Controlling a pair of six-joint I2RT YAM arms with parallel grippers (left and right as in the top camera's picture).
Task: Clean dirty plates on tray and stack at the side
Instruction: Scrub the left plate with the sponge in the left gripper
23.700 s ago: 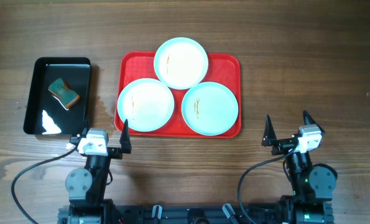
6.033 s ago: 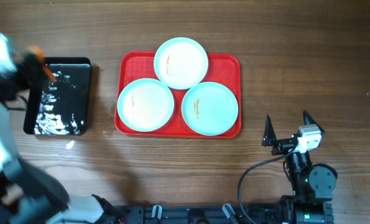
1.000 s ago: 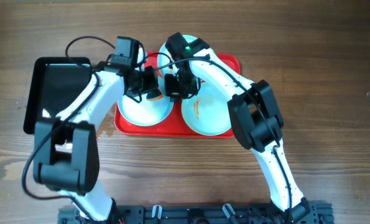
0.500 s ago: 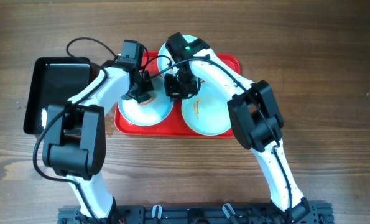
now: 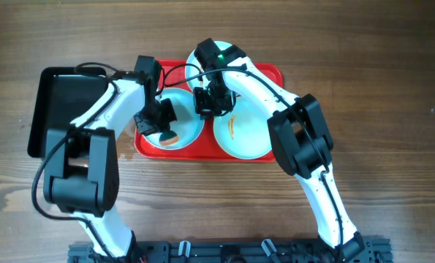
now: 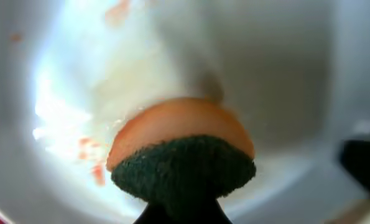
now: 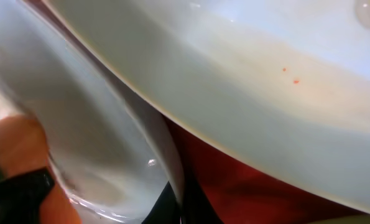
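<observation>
From overhead you are seeing only part of the back plate, because the right arm is covering most of it. The right gripper is hiding its own fingertips there. In the left wrist view the sponge is filling the foreground, and the bottom edge is cutting off whatever is gripping it. The right wrist view is giving you blurred plate rims, too close to tell which plate is which.

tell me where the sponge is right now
Overhead, the sponge sits against the left plate on the red tray, held in the left fingers, to the right of the black tray.
</observation>
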